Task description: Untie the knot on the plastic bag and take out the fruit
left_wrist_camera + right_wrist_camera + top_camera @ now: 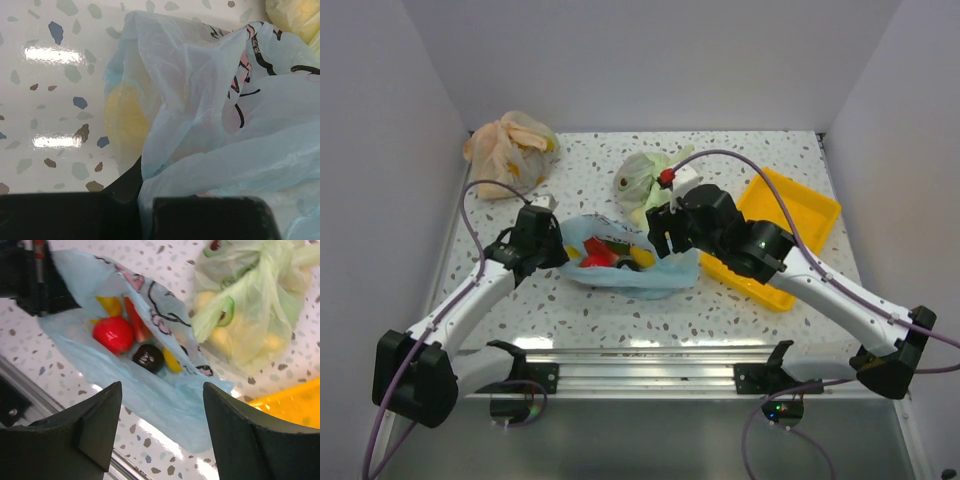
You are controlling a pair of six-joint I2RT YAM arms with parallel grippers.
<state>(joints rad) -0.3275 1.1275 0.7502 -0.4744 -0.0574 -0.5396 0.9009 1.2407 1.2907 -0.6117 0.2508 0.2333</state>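
the right wrist view alone looks into the plastic bag [165, 405], lying open mid-table with the fruit [113, 334] inside, between the wide-spread, empty fingers of the right gripper [162, 390]. the left wrist view alone shows the left gripper [146, 205] pinched tight on the bag's left edge, beside a black-and-pink print [245, 65] with no legible words.

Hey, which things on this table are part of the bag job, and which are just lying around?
Job: light blue plastic bag, open, holding red apple, dark purple fruit, watermelon slice; left gripper shut on the bag; right gripper open over it.
Lying about: pale green bag, orange bag, yellow tray.
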